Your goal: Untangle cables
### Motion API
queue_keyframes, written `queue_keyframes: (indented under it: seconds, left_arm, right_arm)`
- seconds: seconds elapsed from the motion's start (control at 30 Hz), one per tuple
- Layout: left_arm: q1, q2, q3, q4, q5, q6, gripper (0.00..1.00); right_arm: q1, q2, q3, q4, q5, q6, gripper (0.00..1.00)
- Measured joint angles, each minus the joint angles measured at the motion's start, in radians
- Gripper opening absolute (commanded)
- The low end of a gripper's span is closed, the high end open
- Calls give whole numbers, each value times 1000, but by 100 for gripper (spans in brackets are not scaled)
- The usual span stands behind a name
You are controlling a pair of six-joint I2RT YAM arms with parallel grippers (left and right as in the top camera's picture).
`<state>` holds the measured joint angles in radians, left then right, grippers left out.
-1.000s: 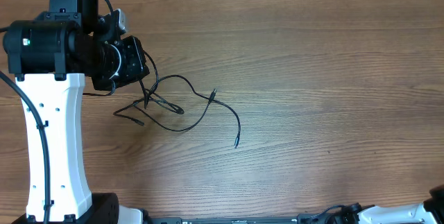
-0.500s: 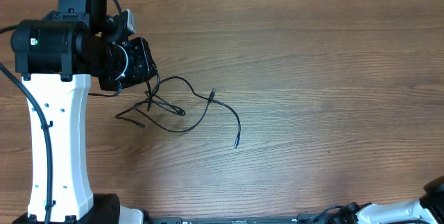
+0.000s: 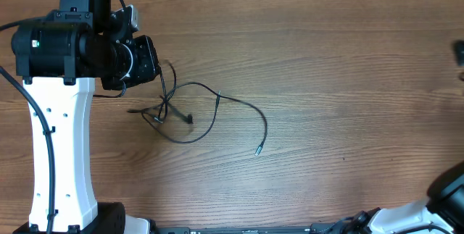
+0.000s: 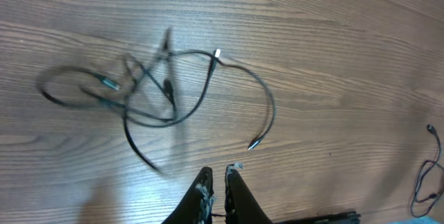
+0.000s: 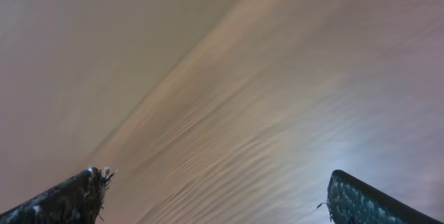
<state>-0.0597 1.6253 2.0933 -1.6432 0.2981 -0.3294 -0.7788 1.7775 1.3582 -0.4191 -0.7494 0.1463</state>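
Observation:
The cables (image 3: 168,108) are thin black cords in a loose tangle on the wooden table, left of centre. One long strand arcs right to a silvery plug (image 3: 256,151). A strand rises from the tangle toward my left arm's wrist (image 3: 134,60), which hides the fingers from overhead. In the left wrist view the tangle (image 4: 149,89) lies ahead of my left gripper (image 4: 216,172), whose fingers are slightly apart. A silvery plug (image 4: 253,145) lies just ahead of them. My right gripper (image 5: 215,179) is wide open and empty over blurred bare wood.
The left arm's white column (image 3: 61,154) stands at the left edge. Part of the right arm (image 3: 449,190) shows at the lower right, and a dark piece (image 3: 460,51) at the right edge. A thin dark cord (image 4: 424,189) lies at the right of the left wrist view.
The tangle has shifted near the left gripper. Its long strand and plug end slid right. The right arm has come further into view at the right edge.

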Motion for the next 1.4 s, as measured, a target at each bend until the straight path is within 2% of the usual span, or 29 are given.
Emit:
queue_keyframes:
  seconds: [0.27,0.4,0.57,0.63,0.9,1.17,1.27,1.4]
  left_arm:
    - [0,0,0,-5,-7,45,8]
    - [0,0,0,-44,-39,57,8]
    - [0,0,0,-44,-73,21,8]
    - [0,0,0,-44,-81,-5,4]
    - [-6,-28,-85,-43,-156,-91,5]
    - [-6,-294,-209,-39,-279,-140,5]
    - [-6,-436,-285,-21,-297,-140,5]
    - [-6,-613,-466,80,-311,-140,9]
  right_arm:
    - [324,-80,1,-114,-243,-192,100]
    - [480,-84,3,-225,-285,-267,100]
    - [660,-84,3,-303,-151,-350,100]
    - [718,-84,3,-303,-82,-362,100]
    - [832,-87,3,-332,44,-356,100]
    - [887,-165,3,-360,137,-337,100]
    - [942,-238,3,-397,229,-307,100]
    - [1051,-345,3,-407,390,-232,100]
